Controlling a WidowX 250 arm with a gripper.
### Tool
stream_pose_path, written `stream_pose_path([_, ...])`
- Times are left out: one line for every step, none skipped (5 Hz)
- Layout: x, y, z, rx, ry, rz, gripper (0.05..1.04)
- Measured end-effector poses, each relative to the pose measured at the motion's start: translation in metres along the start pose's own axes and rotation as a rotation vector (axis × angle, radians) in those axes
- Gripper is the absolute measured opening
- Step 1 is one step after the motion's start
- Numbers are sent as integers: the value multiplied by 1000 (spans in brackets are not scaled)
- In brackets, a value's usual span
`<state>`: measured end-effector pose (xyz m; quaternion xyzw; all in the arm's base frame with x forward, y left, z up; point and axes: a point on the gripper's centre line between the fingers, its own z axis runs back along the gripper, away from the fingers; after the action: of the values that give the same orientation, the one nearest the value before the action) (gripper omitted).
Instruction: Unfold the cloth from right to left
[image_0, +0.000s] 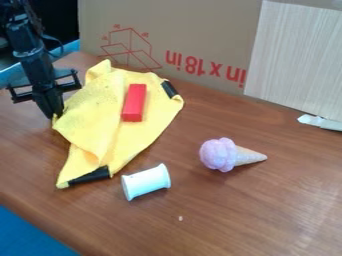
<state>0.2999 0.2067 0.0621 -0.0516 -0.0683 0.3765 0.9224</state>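
Observation:
At the left of the camera view the black gripper (53, 114) points down, its fingers together on the left corner of the yellow cloth (89, 120). The cloth lies rumpled and partly folded over itself, with one layer reaching across its left half. Two black patches mark its edge, one at the upper right and one at the bottom. A red block (134, 103) rests on the cloth, right of its middle.
A white spool (146, 182) lies just below the cloth, and a pink ice cream cone toy (228, 155) lies right of it on the wooden table (234, 220). Behind stand a cardboard box (200, 30) and a pale board (294, 60). A white object (320, 122) is at the right edge.

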Motion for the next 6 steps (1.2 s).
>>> stream_pose_path([4,16,10,-41,16,24,50])
stream_pose_path([7,35,22,-88,23,42,50])
stream_pose_path([9,55,32,-120,21,52,50])
stream_pose_path([6,76,36,-142,17,61,50])
stream_pose_path([4,100,40,-139,-1,81,50])
stream_pose_path([0,121,42,-134,-14,93,50])
